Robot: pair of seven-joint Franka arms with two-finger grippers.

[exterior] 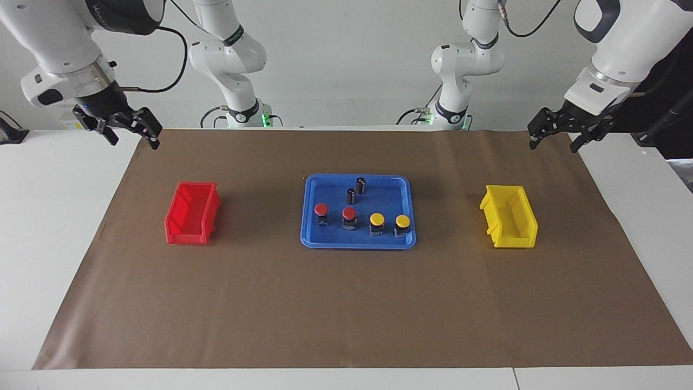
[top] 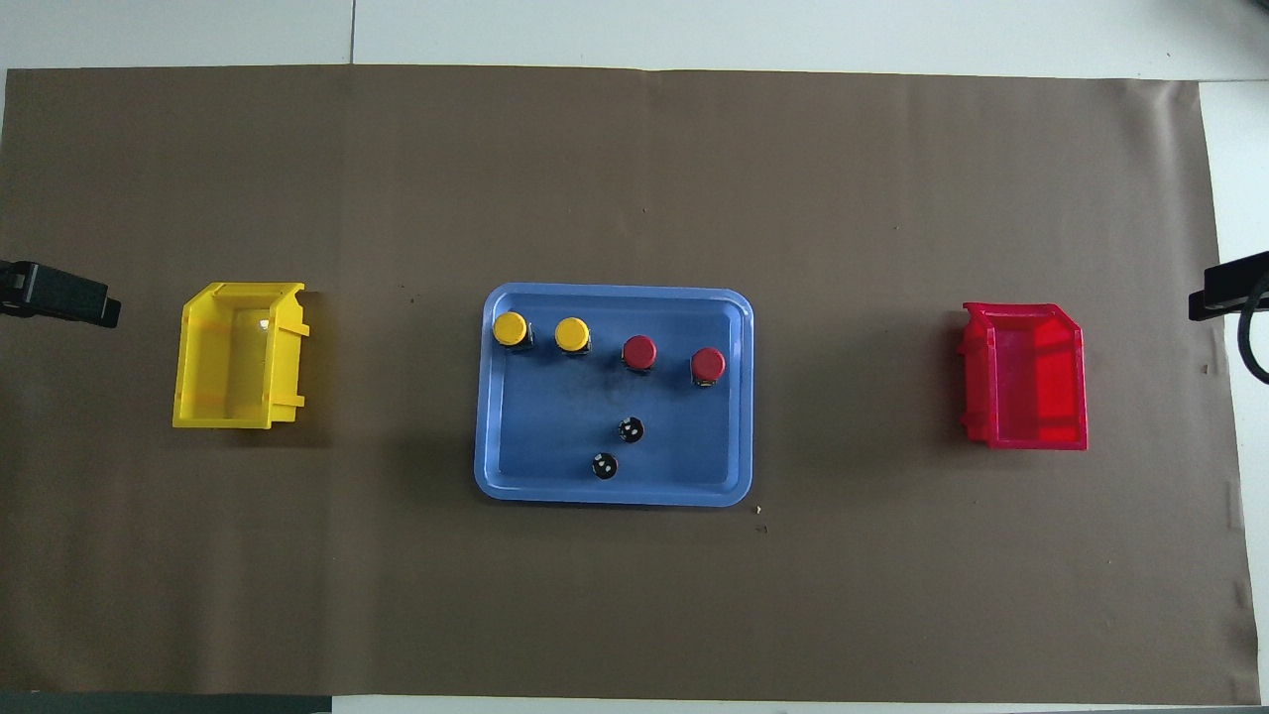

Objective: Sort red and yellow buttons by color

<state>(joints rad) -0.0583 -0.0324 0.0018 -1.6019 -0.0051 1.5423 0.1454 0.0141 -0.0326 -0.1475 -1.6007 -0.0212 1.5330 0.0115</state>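
Observation:
Two red buttons (exterior: 321, 210) (exterior: 349, 213) and two yellow buttons (exterior: 377, 219) (exterior: 402, 221) stand upright in a row in the blue tray (exterior: 325, 241), along its edge farther from the robots. In the overhead view the yellow ones (top: 510, 328) (top: 572, 334) are toward the left arm's end and the red ones (top: 639, 351) (top: 707, 364) toward the right arm's end. My left gripper (exterior: 553, 145) is open and empty, raised over the middle of the mat's side edge at the yellow bin's end. My right gripper (exterior: 132, 142) is open and empty, raised by the middle of the mat's side edge at the red bin's end.
An empty red bin (exterior: 187, 237) stands toward the right arm's end and an empty yellow bin (exterior: 514, 241) toward the left arm's end. Two dark capless cylinders (exterior: 360, 185) (exterior: 351, 195) stand in the tray nearer to the robots. A brown mat (exterior: 346, 303) covers the table.

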